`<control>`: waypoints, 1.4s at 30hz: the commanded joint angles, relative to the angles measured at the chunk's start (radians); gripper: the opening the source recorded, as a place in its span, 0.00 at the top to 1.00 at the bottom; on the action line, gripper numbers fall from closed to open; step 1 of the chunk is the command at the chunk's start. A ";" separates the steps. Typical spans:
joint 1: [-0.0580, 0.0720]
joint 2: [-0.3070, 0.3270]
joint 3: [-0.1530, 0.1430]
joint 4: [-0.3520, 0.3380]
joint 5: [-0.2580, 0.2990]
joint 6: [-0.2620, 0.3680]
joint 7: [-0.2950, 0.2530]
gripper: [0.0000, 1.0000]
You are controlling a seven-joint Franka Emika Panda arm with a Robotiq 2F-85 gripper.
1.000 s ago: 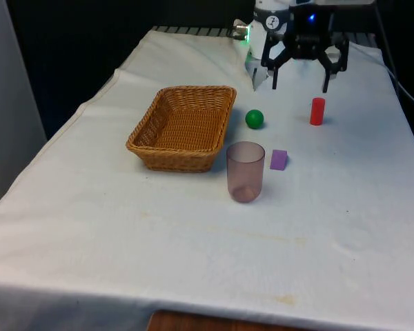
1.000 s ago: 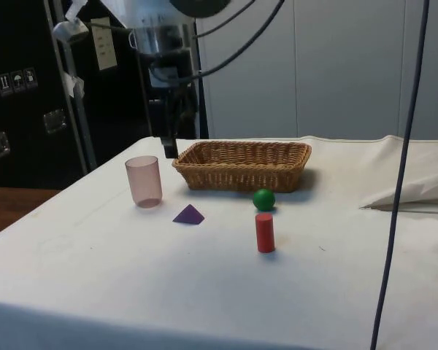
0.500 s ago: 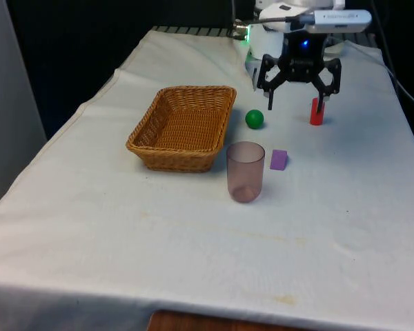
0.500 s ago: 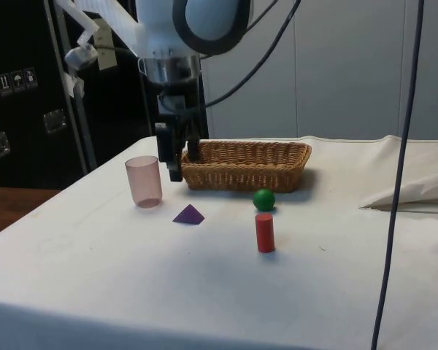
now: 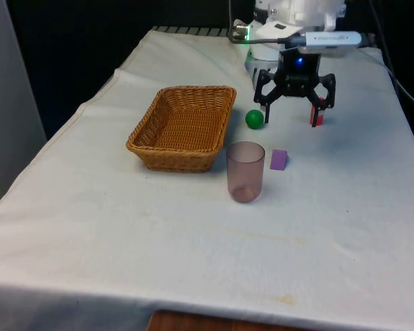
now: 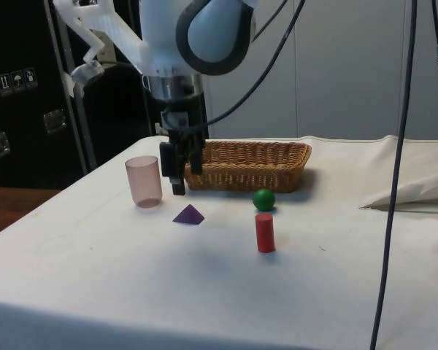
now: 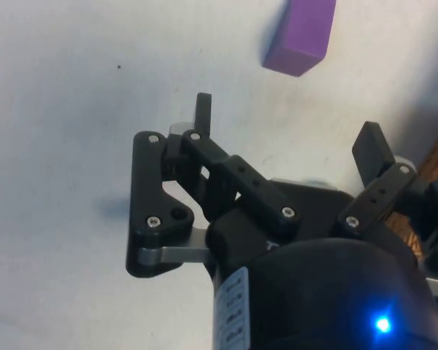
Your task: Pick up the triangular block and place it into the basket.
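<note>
The triangular block (image 5: 279, 159) is purple and lies on the white cloth just to the front view's right of the pink cup (image 5: 245, 171). From the side the triangular block (image 6: 189, 214) shows as a low wedge. My gripper (image 5: 294, 114) hangs open a short way above the cloth, about straight above the block, with nothing between its fingers. In the side view the gripper (image 6: 186, 179) is above the block. The wrist view has the block (image 7: 301, 36) ahead of the spread gripper (image 7: 288, 127). The wicker basket (image 5: 183, 127) stands to the front view's left.
A green ball (image 5: 254, 118) lies beside the gripper's one finger. A red cylinder (image 5: 317, 118) stands partly behind the other. The pink cup (image 6: 144, 181) is close to the block. The ball (image 6: 263, 199) and cylinder (image 6: 265, 232) sit apart from the basket (image 6: 244, 165).
The open gripper has come down above the block. The objects have not moved.
</note>
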 commanded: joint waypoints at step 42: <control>-0.011 0.148 -0.014 0.083 0.020 0.042 0.016 0.00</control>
